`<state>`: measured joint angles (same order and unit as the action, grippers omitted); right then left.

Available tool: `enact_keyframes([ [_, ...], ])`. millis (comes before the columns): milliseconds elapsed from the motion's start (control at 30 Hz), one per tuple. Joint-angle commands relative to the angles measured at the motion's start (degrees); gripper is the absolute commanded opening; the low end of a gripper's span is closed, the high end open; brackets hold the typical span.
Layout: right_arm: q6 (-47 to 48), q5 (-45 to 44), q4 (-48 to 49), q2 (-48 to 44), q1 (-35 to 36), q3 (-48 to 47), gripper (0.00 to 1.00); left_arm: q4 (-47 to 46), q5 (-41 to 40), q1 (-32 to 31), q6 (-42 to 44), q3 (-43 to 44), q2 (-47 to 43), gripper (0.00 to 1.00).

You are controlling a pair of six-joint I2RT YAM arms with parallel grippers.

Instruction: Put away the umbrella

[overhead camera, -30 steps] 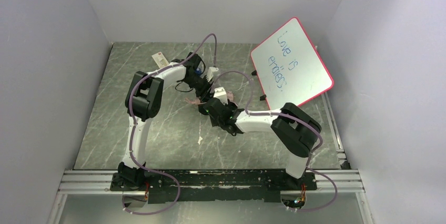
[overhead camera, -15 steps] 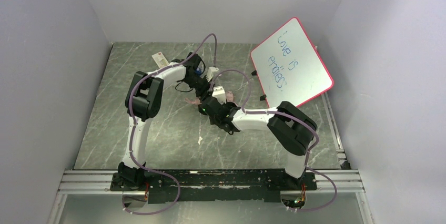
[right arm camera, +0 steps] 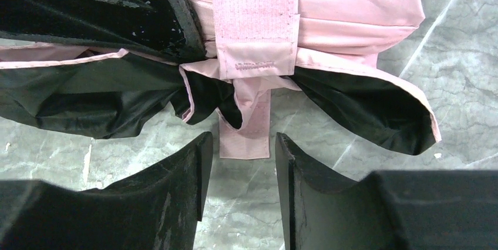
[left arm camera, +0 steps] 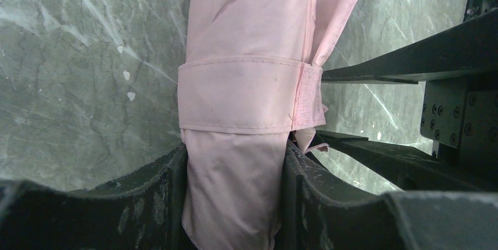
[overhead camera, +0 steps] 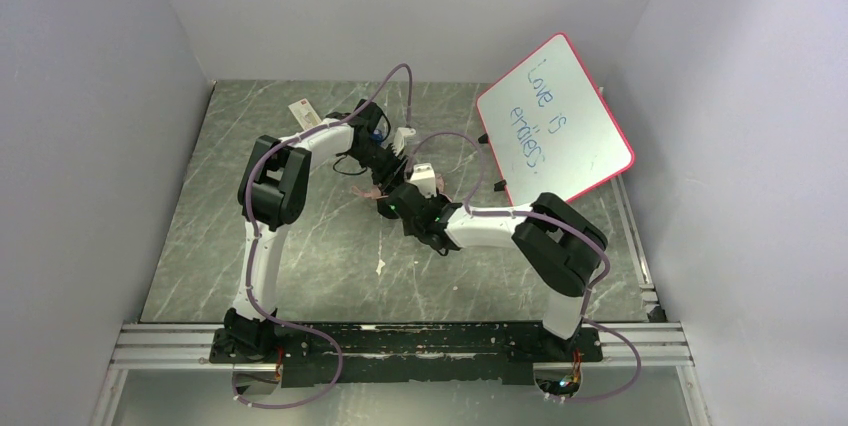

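My left tool (left arm camera: 234, 174) grips the folded pale pink and black fabric umbrella (left arm camera: 246, 44). My right tool (right arm camera: 239, 168) stands open, just beside its loose pink strap (right arm camera: 245, 138).

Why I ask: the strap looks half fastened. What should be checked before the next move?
1. Left end effector clamped on the umbrella: ok.
2. Strap wrapped round the folded bundle: ok.
3. Strap's loose end between the right end effector's open fingers, not yet gripped: ok.
4. Velcro patch pressed shut: cannot tell.
5. Black folds tucked under the strap: not ok, they spill out.
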<state>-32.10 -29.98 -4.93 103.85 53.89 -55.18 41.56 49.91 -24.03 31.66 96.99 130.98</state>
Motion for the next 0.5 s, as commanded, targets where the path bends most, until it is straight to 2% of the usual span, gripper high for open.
enact_keyframes([
  [0,0.8,2.8,-6.4,2.5,-0.7,2.6,0.45,-0.7,-19.9,1.8,3.2,-3.2,5.3,0.05],
  [467,-0.2,4.7,-5.9,4.2,-4.5,6.2,0.26,-1.0,-19.8,1.8,3.3,-3.6,5.1,0.05],
])
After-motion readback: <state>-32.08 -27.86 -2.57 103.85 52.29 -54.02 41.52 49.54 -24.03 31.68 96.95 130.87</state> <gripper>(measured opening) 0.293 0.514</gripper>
